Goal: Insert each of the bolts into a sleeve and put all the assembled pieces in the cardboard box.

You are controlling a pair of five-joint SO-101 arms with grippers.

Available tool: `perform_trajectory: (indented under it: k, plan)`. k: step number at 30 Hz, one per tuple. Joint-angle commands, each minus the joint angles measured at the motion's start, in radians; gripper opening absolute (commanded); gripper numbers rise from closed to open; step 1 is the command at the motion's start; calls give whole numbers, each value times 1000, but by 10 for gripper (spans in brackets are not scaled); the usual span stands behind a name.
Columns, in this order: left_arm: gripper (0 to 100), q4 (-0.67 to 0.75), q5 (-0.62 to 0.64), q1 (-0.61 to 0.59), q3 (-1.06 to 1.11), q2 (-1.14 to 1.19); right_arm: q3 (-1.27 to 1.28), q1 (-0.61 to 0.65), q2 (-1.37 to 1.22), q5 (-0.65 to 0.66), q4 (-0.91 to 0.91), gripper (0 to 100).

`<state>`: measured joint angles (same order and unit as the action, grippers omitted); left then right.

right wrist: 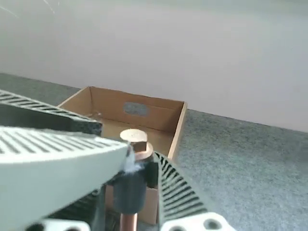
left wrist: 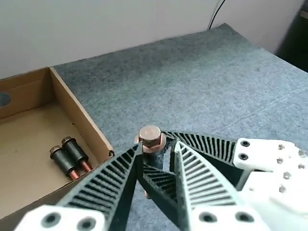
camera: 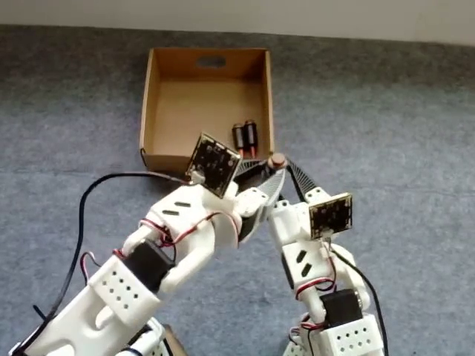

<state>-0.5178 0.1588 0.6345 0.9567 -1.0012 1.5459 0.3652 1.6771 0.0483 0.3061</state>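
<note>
The bolt (left wrist: 150, 136) stands upright with its long axis vertical and its hexagonal copper head up. Its shank passes through the dark sleeve (right wrist: 129, 188), and the copper tip protrudes below. This piece is over the grey mat (camera: 386, 126), just outside the near right corner of the cardboard box (camera: 152, 96). The left gripper (left wrist: 156, 153) is closing on the sleeve directly under the head. The right gripper (right wrist: 132, 192) clamps the same sleeve from the other side. Two assembled pieces (camera: 245, 135) lie side by side on the box floor near its right wall, heads pointing away from the arms.
</note>
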Motion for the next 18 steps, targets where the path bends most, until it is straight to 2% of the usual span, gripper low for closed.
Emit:
perform_trajectory:
  k: [1, 8, 12, 15, 18]
  plan:
    - [123, -41, -54, -2, -16, -61, -22, -13, 25, 0, -7, 7]
    - [120, -97, -68, -19, -18, -148, -21, -13, 25, 0, -4, 7]
    - [101, -104, -133, -153, -1, -229, -21, -13, 25, 0, -4, 7]
    - [11, -109, -133, -289, 56, -297, -22, -13, 25, 0, -4, 7]
    - [9, -120, -135, -418, 162, -354, -30, -13, 25, 0, -2, 7]
